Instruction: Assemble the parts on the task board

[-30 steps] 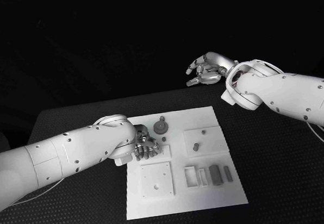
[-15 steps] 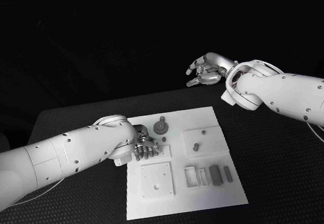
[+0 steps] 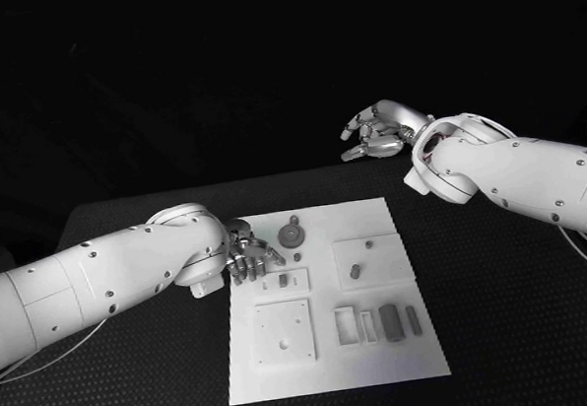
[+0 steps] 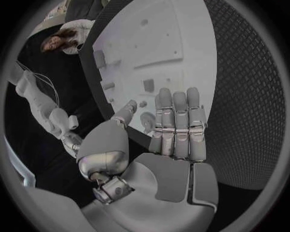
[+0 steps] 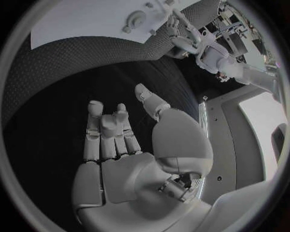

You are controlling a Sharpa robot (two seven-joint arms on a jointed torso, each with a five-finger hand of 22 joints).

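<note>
The left hand (image 3: 250, 257) hung over the far-left part of the white task board (image 3: 398, 360), fingers straight and side by side, thumb apart, and nothing between them in the left wrist view (image 4: 175, 130); it looked released and empty. Just beyond its fingertips lay a round grey gear-like part (image 3: 291, 232) with a small peg (image 3: 294, 216) past it, both on the board's far-left area. The hand was low and moving off to the left, away from these pieces, though what it meant to do next could not be told. The right hand (image 3: 378, 129) was held up beyond the table's far edge, well apart from the board, fingers loosely curled and empty in the right wrist view (image 5: 118, 140); it seemed parked out of the way. Elsewhere on the board sat a square plate with a hole (image 3: 284, 331), a raised plate carrying small grey parts (image 3: 370, 257), and a row of grey bars beside a frame (image 3: 378, 320). Nothing stood between the left hand and the gear; the black table (image 3: 128, 380) around it carried the board alone.
</note>
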